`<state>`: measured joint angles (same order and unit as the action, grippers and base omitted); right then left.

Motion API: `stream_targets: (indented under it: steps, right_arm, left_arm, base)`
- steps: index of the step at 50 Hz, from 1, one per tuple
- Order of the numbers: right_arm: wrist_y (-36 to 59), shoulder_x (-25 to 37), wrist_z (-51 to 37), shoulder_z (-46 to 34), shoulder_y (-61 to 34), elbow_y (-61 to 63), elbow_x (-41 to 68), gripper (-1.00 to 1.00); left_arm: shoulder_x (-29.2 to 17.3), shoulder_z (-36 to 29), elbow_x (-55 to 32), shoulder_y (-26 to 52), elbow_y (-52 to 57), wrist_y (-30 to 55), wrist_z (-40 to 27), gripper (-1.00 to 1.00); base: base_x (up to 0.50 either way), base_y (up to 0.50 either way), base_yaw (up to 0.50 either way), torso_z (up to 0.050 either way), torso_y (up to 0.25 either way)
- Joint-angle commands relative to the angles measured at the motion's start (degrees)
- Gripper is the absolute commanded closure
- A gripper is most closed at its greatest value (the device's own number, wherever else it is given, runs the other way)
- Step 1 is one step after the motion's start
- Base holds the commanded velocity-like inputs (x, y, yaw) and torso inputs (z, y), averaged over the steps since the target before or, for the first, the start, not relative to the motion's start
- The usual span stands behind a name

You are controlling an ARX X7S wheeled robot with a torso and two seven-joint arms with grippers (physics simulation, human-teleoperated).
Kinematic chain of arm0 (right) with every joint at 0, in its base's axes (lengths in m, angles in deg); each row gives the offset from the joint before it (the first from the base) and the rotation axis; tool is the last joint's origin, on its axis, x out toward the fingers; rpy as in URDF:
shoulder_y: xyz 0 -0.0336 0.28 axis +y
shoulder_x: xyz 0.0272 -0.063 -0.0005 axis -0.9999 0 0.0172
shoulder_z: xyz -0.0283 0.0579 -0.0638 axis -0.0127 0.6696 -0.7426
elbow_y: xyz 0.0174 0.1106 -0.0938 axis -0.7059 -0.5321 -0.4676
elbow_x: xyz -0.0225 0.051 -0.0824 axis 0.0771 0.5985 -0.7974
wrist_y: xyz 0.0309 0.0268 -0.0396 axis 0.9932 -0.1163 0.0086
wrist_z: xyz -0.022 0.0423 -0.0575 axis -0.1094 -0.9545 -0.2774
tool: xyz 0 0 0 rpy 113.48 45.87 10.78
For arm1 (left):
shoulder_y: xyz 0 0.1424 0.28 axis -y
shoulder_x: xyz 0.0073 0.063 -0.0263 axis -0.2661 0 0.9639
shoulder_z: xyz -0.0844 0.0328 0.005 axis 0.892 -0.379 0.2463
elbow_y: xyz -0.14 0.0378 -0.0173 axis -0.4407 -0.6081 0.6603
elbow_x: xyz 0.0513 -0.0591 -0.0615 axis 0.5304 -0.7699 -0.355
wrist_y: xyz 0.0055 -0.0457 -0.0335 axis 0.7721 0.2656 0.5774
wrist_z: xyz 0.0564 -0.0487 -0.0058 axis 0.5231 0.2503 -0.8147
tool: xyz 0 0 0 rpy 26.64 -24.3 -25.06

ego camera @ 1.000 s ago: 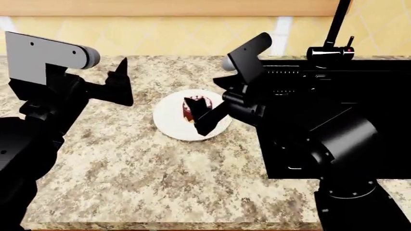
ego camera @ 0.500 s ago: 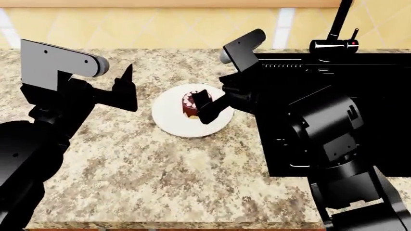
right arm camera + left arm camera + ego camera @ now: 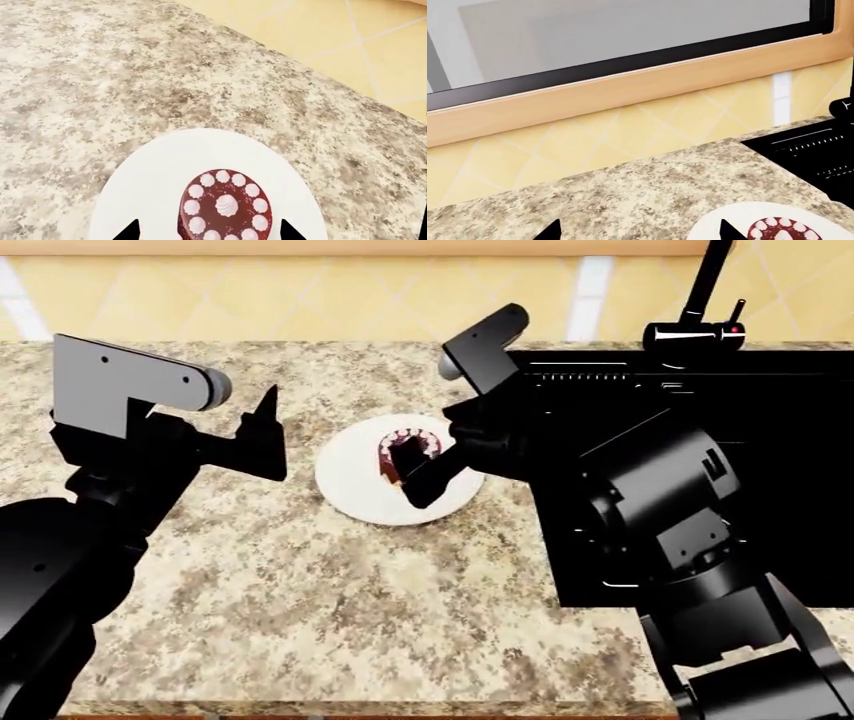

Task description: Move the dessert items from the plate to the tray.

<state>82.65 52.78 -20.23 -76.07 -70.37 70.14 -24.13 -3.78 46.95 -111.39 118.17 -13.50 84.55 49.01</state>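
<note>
One small dark-brown cake (image 3: 225, 207) with white frosting dollops sits on the round white plate (image 3: 147, 185). My right gripper (image 3: 209, 234) is open, with one jaw on each side of the cake and a gap on both sides. In the head view the right gripper (image 3: 424, 468) partly hides the cake (image 3: 395, 452) on the plate (image 3: 354, 485). My left gripper (image 3: 271, 425) is open and empty, left of the plate. The left wrist view (image 3: 639, 232) shows the plate (image 3: 747, 215) and cake (image 3: 774, 230) beside one jaw. A second cake and the tray are out of view.
A black sink (image 3: 694, 490) with a black faucet (image 3: 694, 330) lies right of the plate, and its edge shows in the left wrist view (image 3: 807, 150). The speckled granite counter (image 3: 334, 590) runs to a yellow tiled wall (image 3: 334, 290). Its front edge is near the robot.
My right gripper has shifted slightly over the plate and now straddles the cake. The left arm shifted slightly right. The head view itself has also shifted.
</note>
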Motion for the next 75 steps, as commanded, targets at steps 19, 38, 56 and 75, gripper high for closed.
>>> stream_targets:
  steps: [19, 38, 56, 75]
  right_arm:
    - [-7.42, -1.42, 1.58, -2.54, -1.26, -9.11, -1.96, -1.0]
    - [-9.4, -2.06, 1.84, -3.21, -1.48, -11.85, -1.91, -1.0]
    - [-10.76, -2.17, 2.15, -4.27, -1.25, -13.5, -1.97, -1.0]
    - [-12.66, -3.14, 2.57, -5.35, -1.47, -16.48, -2.05, -1.0]
  left_arm:
    - [-1.53, -2.33, -1.19, 1.54, 1.79, 1.03, 1.22, -1.0]
    - [-1.79, -0.92, -2.0, 0.24, 2.25, 1.46, 0.56, -1.0]
    - [-2.13, -0.79, -2.04, -0.72, 2.24, 0.97, 0.11, -1.0]
    - [-2.3, -0.6, -2.42, -1.02, 2.07, 0.47, 0.01, -1.0]
  base:
    - [0.0, 0.0, 0.0, 0.0, -0.064]
    - [0.0, 0.0, 0.0, 0.0, 0.0]
    - [0.0, 0.0, 0.0, 0.0, 0.0]
    - [0.0, 0.0, 0.0, 0.0, 0.0]
